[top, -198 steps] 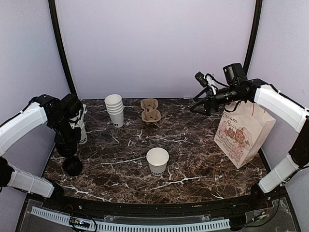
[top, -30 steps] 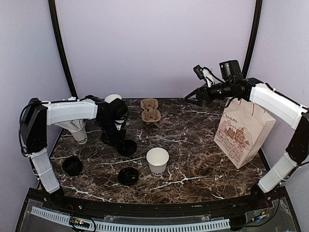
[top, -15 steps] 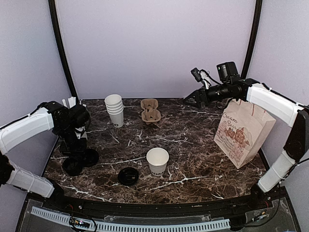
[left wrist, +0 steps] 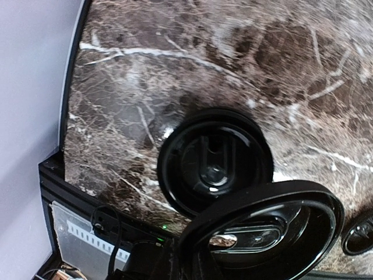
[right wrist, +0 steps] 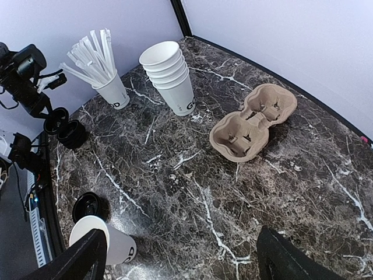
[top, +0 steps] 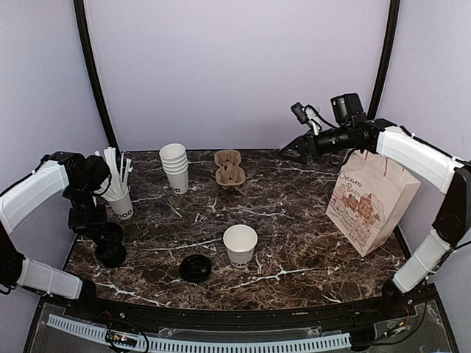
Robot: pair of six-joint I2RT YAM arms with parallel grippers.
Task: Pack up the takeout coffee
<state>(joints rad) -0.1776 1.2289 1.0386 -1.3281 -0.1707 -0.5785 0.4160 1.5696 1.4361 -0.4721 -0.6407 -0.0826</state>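
Lid-fetching stage: the left tool (top: 99, 229) is clamped on a round black plastic lid (left wrist: 271, 224), poised over a second black lid (left wrist: 214, 164) at the left edge of the dark marble bench (top: 294, 243). The white paper cup with black lettering (top: 240, 245) stands uncovered at centre front. The right tool (top: 294, 154) hangs high, fingers spread apart. The next move is probably to open the left tool and let the lid go at the left edge, over the other lid.

i see a dark brown marble table (top: 294, 220) veined in white, reaching out to 3 and 9 o'clock. a plain pale lilac back wall (top: 235, 66) stands at 12, with black curved posts (top: 92, 73) at 11 and 1. the light is soft and even.
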